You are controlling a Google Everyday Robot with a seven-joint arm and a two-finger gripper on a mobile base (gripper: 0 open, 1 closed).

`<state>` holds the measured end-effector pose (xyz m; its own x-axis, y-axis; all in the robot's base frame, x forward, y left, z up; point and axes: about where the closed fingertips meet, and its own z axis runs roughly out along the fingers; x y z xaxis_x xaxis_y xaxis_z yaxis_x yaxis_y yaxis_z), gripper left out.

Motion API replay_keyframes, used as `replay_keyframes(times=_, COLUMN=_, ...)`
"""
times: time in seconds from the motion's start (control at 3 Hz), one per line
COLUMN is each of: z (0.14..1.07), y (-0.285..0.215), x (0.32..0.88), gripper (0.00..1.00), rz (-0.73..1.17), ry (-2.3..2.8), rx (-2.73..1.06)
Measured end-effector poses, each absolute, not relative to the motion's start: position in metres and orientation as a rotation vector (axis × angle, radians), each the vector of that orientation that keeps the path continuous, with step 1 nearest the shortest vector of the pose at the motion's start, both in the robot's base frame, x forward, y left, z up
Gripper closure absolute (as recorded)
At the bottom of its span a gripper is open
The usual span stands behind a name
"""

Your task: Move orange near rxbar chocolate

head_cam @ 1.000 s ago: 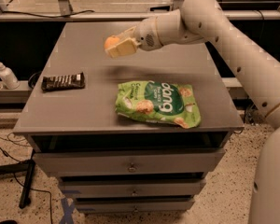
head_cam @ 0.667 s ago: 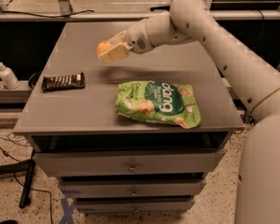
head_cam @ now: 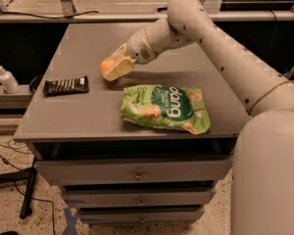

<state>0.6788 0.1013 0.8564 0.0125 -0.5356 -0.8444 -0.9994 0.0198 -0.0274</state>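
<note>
The orange (head_cam: 106,65) is a small round fruit, held in my gripper (head_cam: 113,68) just above the grey table top (head_cam: 83,38), left of centre. My gripper's cream fingers (head_cam: 118,67) are shut around it and cover most of it. The rxbar chocolate (head_cam: 65,85), a flat dark bar with white stripes, lies on the table's left side, a short way left of and nearer the front than the orange.
A green "dang" snack bag (head_cam: 165,108) lies at the front centre-right of the table. A white pump bottle (head_cam: 5,77) stands on a shelf left of the table. Drawers (head_cam: 137,173) sit below the table top.
My gripper has moved left and down with the orange, from above the middle of the table to just over its surface, closer to the rxbar.
</note>
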Motion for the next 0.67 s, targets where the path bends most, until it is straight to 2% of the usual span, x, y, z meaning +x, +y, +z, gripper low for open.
replay_keyframes(times=0.33, z=0.8485, y=0.1004, x=0.6731, gripper=1.00, rz=0.869, ry=1.599, rx=-1.662)
replay_keyframes(times=0.67, z=0.8430, y=0.1096, x=0.6646, gripper=0.89, rz=0.920, ry=1.600, rx=-1.692)
